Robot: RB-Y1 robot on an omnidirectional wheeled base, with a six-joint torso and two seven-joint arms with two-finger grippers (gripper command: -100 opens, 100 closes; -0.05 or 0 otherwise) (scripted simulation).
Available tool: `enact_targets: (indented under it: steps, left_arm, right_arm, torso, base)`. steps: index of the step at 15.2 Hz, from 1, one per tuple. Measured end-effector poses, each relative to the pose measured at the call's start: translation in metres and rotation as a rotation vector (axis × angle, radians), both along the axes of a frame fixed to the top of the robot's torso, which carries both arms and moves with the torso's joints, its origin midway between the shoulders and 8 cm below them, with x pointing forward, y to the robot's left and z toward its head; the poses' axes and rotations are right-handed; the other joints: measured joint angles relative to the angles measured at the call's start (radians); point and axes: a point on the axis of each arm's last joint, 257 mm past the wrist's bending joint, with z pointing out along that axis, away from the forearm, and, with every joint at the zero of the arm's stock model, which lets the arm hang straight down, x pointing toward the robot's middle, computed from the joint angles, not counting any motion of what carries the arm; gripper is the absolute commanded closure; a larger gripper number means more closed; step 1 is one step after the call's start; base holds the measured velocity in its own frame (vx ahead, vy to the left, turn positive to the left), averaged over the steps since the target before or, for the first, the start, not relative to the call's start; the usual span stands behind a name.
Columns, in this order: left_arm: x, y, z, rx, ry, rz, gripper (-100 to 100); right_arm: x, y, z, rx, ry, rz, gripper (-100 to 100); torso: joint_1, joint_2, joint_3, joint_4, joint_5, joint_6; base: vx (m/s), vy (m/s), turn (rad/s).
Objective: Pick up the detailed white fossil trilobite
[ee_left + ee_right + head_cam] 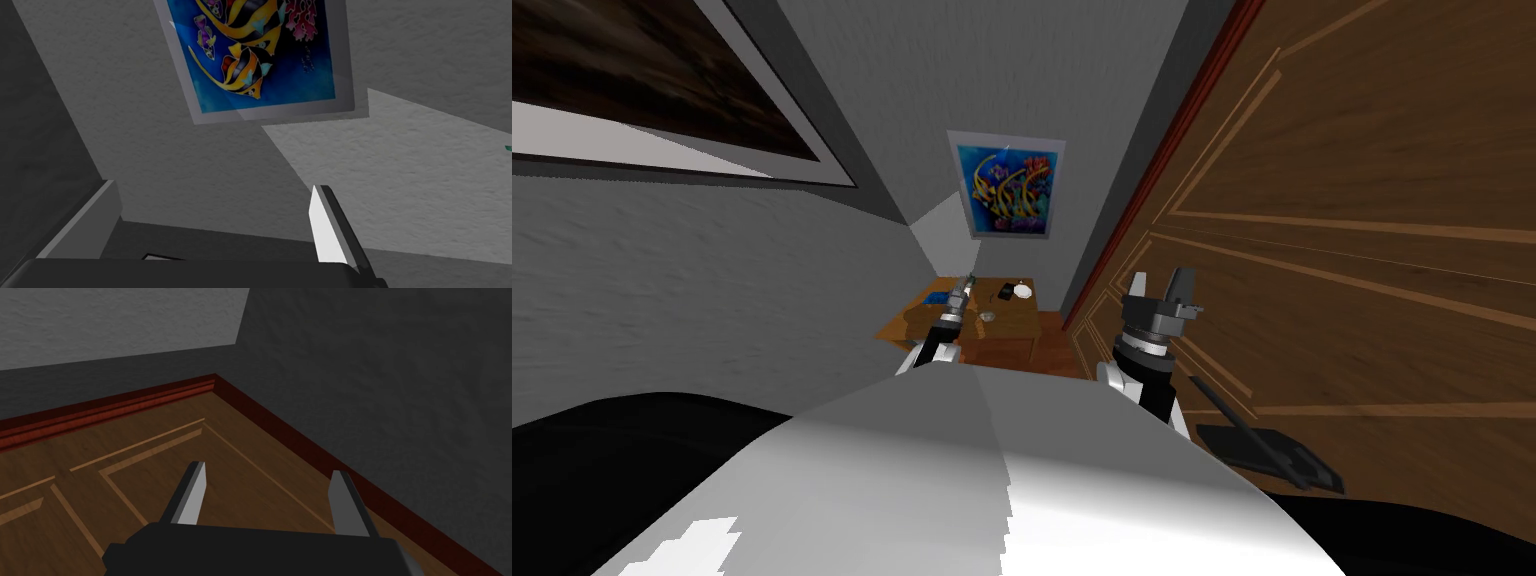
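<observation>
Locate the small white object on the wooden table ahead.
In the head view, the small white object sits far right on the wooden table, beside a black item, below the fish picture, right of the left gripper.

This looks like a home, in a narrow hallway nook with rough grey plastered walls (712,270). At 12 o'clock a framed painting of striped tropical fish and coral (1007,187) hangs above a small wooden desk (1009,335) that stands against the end wall. A panelled brown wooden door (1362,250) in a reddish-brown frame (125,408) runs from 1 to 4 o'clock. At 10 o'clock hangs a second, larger framed picture (642,90), dark with a pale border.
</observation>
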Motion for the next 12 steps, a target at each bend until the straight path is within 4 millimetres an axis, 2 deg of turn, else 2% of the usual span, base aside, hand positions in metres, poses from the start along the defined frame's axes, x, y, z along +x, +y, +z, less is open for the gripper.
enact_targets:
  steps: [12]
  left_arm:
    - [0.048, 0.006, -0.094, -0.022, 0.277, 0.002, -100]
  right_arm:
    - [0.000, 0.000, 0.000, 0.000, 0.000, 0.000, 0]
  torso:
    - [0.000, 0.000, 0.000, 0.000, 0.000, 0.000]
  base:
    - [0.009, 0.034, -0.040]
